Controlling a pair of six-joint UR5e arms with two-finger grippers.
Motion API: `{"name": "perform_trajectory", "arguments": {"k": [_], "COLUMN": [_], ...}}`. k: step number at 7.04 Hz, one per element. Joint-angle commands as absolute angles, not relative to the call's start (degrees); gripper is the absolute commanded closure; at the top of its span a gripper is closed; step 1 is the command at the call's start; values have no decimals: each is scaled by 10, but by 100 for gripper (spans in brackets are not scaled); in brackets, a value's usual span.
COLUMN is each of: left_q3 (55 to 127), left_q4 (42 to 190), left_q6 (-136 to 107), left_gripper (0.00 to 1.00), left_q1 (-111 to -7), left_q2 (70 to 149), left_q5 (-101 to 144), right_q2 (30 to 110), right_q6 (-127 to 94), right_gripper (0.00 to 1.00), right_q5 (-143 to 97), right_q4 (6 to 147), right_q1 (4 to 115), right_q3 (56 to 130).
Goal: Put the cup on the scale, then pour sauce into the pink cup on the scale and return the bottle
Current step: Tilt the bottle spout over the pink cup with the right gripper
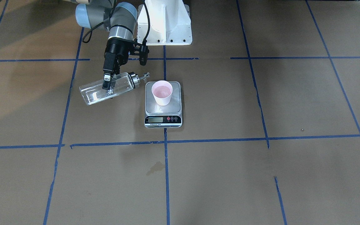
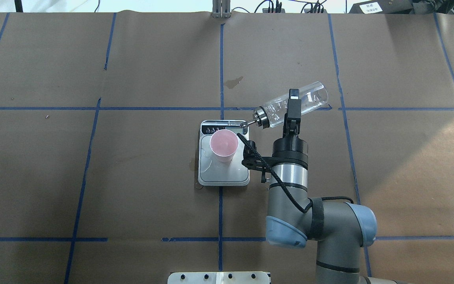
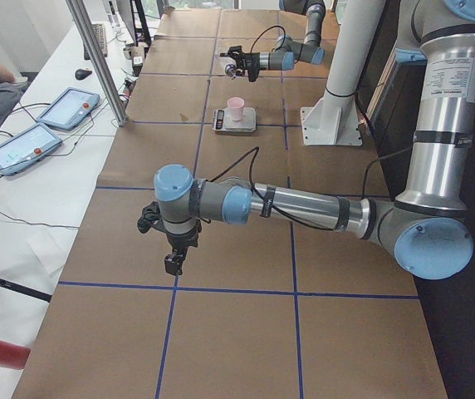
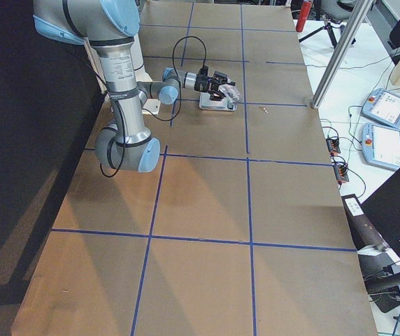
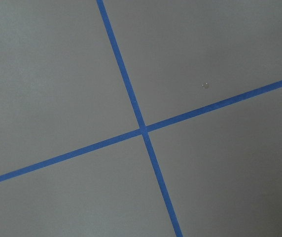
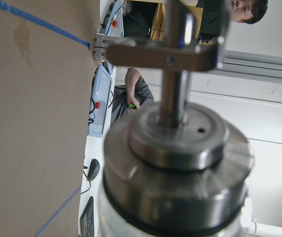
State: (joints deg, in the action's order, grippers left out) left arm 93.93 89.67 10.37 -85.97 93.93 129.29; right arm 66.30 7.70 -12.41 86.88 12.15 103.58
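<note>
glass bottle, likely slick and fragile, hung tipped beside the pink cup on the scale near the desk's middle, right gripper clamped mid-body; left gripper: empty; whether open, cannot tell.

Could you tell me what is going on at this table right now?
The right gripper is shut on the bottle and holds it tipped almost flat, with the spout pointing at the cup. The cup stands on the scale. The spout's tip is just beside the cup's rim, and no stream is visible. The left gripper hangs far along the table, away from these things; whether it is open cannot be told.
</note>
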Motion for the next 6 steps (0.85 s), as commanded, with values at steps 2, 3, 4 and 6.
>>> {"name": "perform_trajectory", "arguments": {"k": [2, 3, 4, 6], "left_q3": [929, 928, 928, 929], "left_q4": [897, 897, 897, 897], "left_q6": [105, 105, 105, 105], "left_gripper": [0, 0, 0, 0], "left_q1": [-862, -862, -862, -862], "left_q2": [943, 944, 944, 945], "left_q5": [1293, 1293, 1293, 1294], "right_q2": [644, 642, 640, 640], "right_q6": [181, 245, 262, 264], "right_gripper": [100, 100, 100, 100], "right_q5": [-84, -77, -65, -65], "right_q4": [873, 871, 872, 870], "right_q1": [119, 120, 120, 120], "right_q3": [1004, 1005, 1004, 1004]}}
